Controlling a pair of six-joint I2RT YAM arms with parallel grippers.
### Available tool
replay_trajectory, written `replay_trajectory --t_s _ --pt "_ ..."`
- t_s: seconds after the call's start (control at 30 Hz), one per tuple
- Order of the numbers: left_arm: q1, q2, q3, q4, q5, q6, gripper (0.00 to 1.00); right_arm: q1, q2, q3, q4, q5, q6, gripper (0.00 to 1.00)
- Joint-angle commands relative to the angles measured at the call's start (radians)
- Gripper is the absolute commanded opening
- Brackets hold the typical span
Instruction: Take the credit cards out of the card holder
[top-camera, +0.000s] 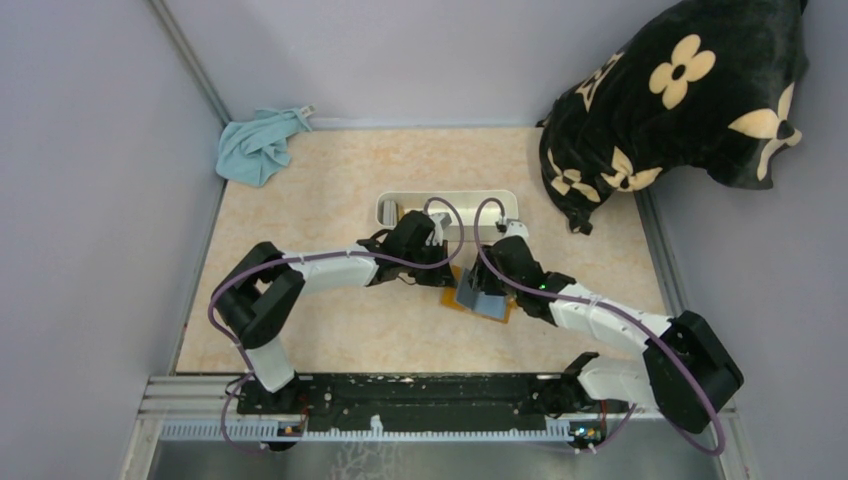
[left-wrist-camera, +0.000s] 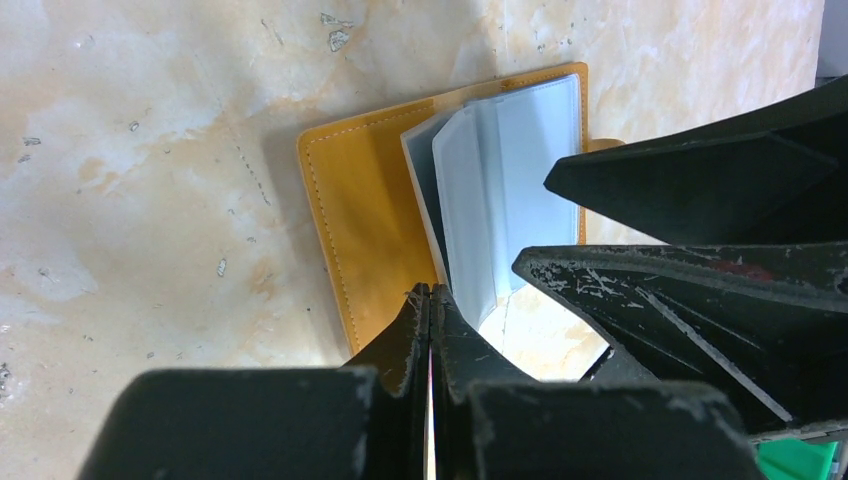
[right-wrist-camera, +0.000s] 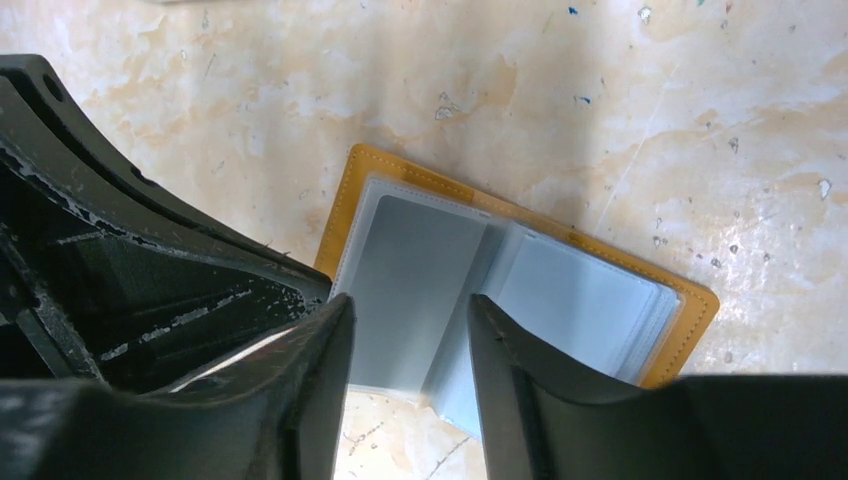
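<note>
Beige marbled table under you, lavender walls around it, a teal cloth crumpled in the far left corner and a black flower-print cushion slumped against the far right. Your two arms meet mid-table, just on the near side of the white tray. The card holder lies flat on the table between them, opened like a book, orange-brown cover down, clear sleeves facing up. Your left gripper has its fingers pressed together with only a hairline between them, tips right at the holder's near edge where the cover meets a lifted sleeve; I can't tell whether it has a sleeve or anything else pinched in there. Your right gripper is partly open, one finger over the left-hand page and the other past the centre fold, sitting low over the sleeves. That left-hand page shows a flat blue-grey panel; from your wrist cameras I can't say if that's one of the credit cards or just the sleeve. One sleeve stands tilted up off the stack in your left wrist view.
</note>
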Motion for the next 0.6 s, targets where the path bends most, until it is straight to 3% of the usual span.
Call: replay_trajectory --t_s 0.0,0.13,0.57 --pt "-0.009 0.019 0.015 0.020 0.015 -0.002 0.00 -0.017 -0.044 -0.008 0.039 -0.020 -0.010 0.53" --pt "-0.016 0.015 0.021 0.023 0.024 -0.002 0.00 -0.017 -0.029 0.012 0.067 -0.047 -0.006 0.64" --pt "-0.032 -0.001 0.013 0.020 0.017 -0.011 0.00 -0.016 0.068 0.044 0.091 -0.050 -0.011 0.64"
